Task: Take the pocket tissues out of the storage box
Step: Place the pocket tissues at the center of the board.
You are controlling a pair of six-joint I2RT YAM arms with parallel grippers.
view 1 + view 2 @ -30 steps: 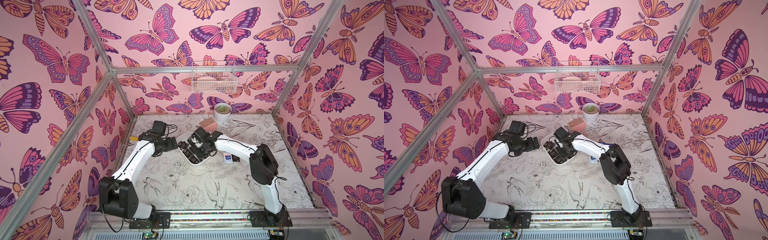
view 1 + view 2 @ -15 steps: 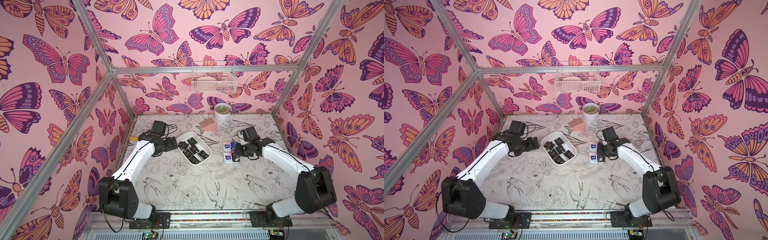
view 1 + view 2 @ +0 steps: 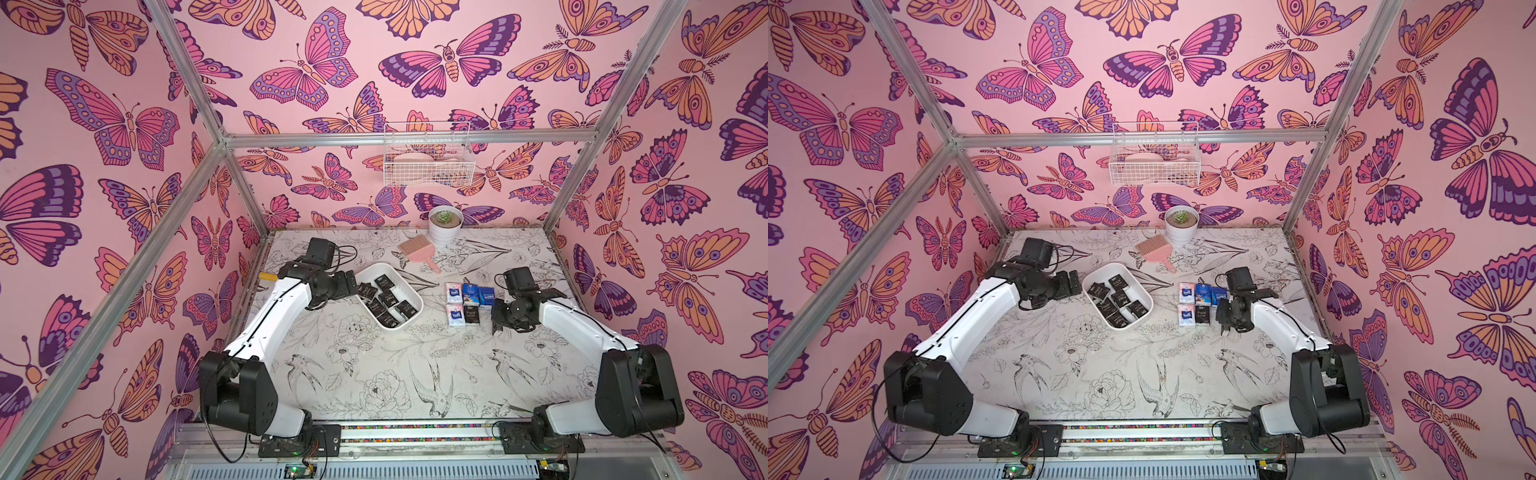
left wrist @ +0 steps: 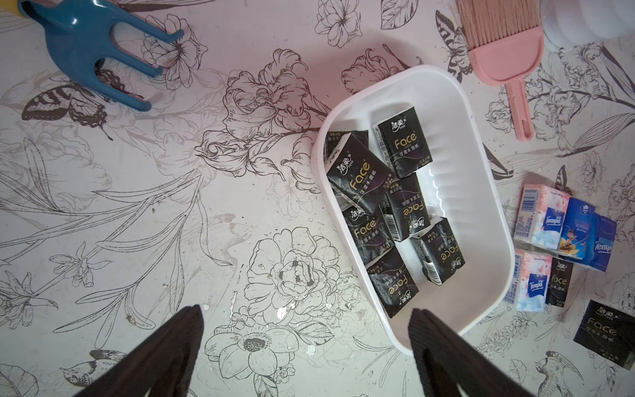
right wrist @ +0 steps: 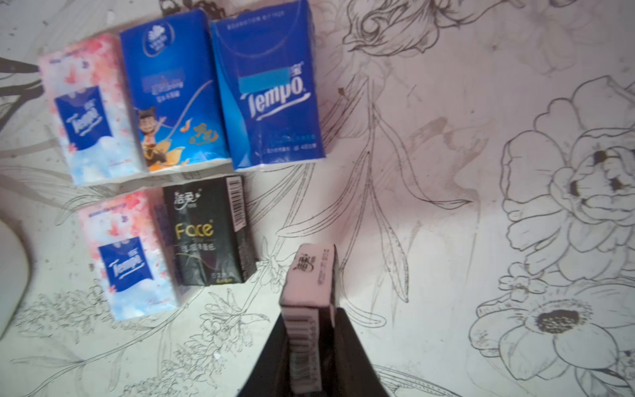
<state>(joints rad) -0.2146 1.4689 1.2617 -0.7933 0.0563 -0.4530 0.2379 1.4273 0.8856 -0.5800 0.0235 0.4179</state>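
Right of the storage box (image 3: pixel 405 291), the right gripper (image 5: pixel 311 309) clamps one black tissue packet (image 5: pixel 311 275) edge-on.
Five packets (image 5: pixel 192 161) lie just left of it; black ones (image 4: pixel 388 206) remain boxed beside the left gripper (image 4: pixel 305 330), fingers apart.

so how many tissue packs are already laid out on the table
5, beside the box: two pink-white, two blue, one black. A sixth is in the right end effector.

White arms (image 3: pixel 274 316) — black joints, cables.
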